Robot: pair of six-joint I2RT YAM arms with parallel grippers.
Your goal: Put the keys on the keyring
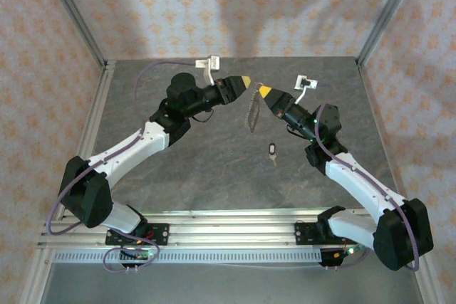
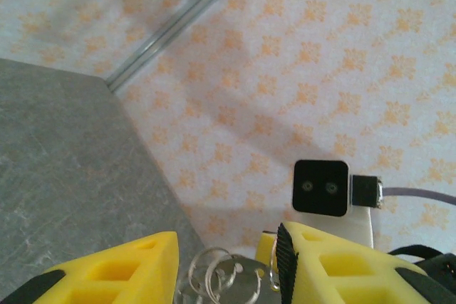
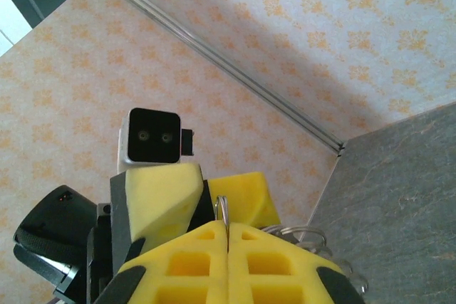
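- grey table (image 1: 178, 176): matte, stone-veined (orange-floret wallpaper (image 1: 214, 5) behind).
- left gripper (image 1: 246, 81): blocky yellow fingers spread, just short of the wire loops with no visible grip.
- right gripper (image 1: 263, 91): yellow fingers clenched, pinching the keyring's wire.
- keyring (image 1: 251, 113): silvery coils with a beaded chain dangling, held over the table's far middle.
- key (image 1: 273, 151): dark head, pale blade, lying flat nearer, apart from the ring.
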